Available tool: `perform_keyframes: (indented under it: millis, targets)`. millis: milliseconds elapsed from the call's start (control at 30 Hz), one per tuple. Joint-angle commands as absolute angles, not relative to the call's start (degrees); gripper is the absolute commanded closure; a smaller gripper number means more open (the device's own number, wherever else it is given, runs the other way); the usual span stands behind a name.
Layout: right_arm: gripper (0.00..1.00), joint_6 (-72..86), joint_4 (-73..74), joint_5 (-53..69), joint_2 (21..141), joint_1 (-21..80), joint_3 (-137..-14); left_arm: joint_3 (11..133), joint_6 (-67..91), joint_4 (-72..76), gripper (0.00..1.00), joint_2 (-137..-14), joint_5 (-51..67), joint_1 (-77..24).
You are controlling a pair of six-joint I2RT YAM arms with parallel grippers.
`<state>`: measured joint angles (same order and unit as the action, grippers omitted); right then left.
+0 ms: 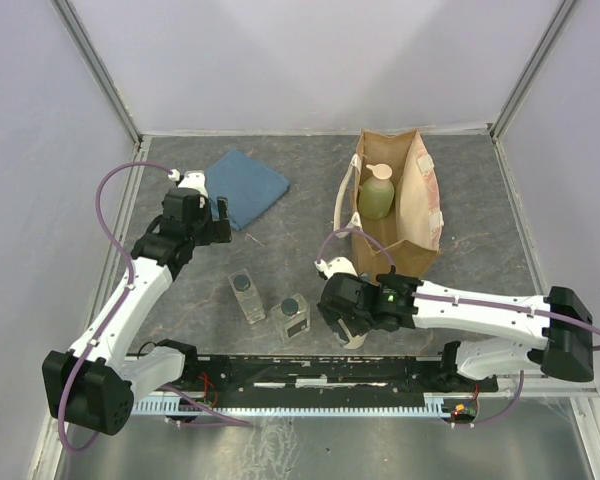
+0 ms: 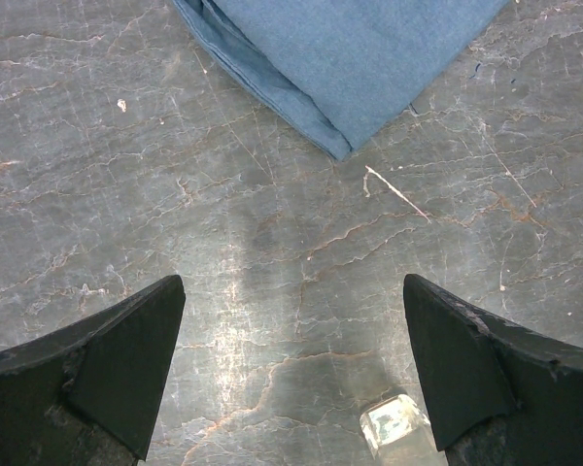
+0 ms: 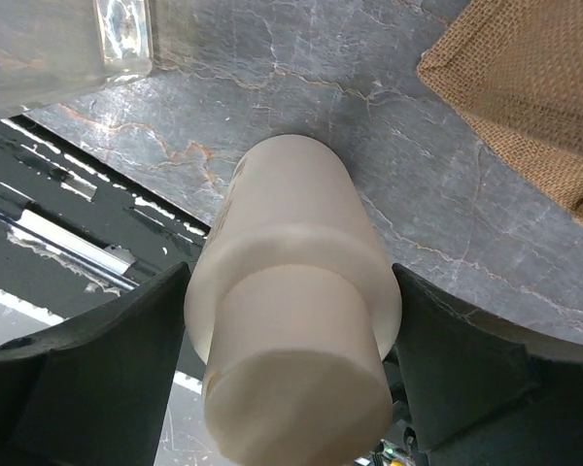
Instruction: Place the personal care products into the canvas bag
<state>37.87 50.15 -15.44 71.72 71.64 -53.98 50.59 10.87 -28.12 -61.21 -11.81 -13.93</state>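
The canvas bag (image 1: 415, 205) stands open at the back right, with the pale green pump bottle (image 1: 377, 197) inside it. My right gripper (image 1: 348, 325) is closing on the cream cylindrical bottle (image 3: 291, 320), just in front of the bag; both fingers are at the bottle's sides. A corner of the bag (image 3: 530, 92) shows in the right wrist view. Two clear dark-capped bottles (image 1: 245, 295) (image 1: 292, 316) stand on the table left of the right gripper. My left gripper (image 2: 293, 359) is open and empty above the table, near the blue cloth, with a clear bottle (image 2: 396, 429) just below its right finger.
A folded blue cloth (image 1: 248, 186) lies at the back left and also shows in the left wrist view (image 2: 350, 58). A black rail (image 1: 310, 385) runs along the table's near edge. A clear bottle (image 3: 63, 44) stands close to the right gripper.
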Motion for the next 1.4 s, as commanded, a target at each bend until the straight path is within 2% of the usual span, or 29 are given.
perform_keyframes:
  millis: [0,100,167,333,533,700,967,1100,1367]
  targets:
    - [0.13,37.4,48.6,-16.8,73.5,72.1,-54.1,50.7,12.6,-25.5,0.0,-60.8,-11.2,-13.7]
    - [0.19,37.3,47.1,-18.5,74.0,72.1,-53.8,50.7,12.7,-25.4,0.0,-60.8,-11.2,-13.7]
    - [0.27,37.3,46.6,-18.8,74.0,72.1,-53.8,50.7,12.6,-25.5,0.0,-60.8,-11.2,-13.6]
    - [0.71,38.0,50.1,-20.5,72.0,72.2,-55.6,50.6,12.6,-25.5,0.0,-60.7,-11.2,-13.7]
    - [0.99,38.8,57.3,-25.4,65.2,72.5,-62.8,50.8,12.5,-25.5,0.0,-60.8,-11.0,-13.7]
    - [1.0,35.4,61.7,-28.9,62.0,72.5,-73.9,50.9,12.6,-25.6,0.0,-61.0,-10.8,-13.6]
    - [1.0,19.8,53.9,-25.4,66.7,72.4,-91.6,51.0,12.5,-25.5,0.0,-61.3,-11.1,-13.7]
    - [1.0,10.4,51.6,-33.0,70.5,71.7,-100.9,51.0,12.5,-25.6,0.0,-61.5,-11.3,-13.7]
    - [1.0,3.1,51.9,-28.5,74.8,58.5,-115.4,51.1,12.3,-25.8,0.0,-61.9,-11.4,-13.7]
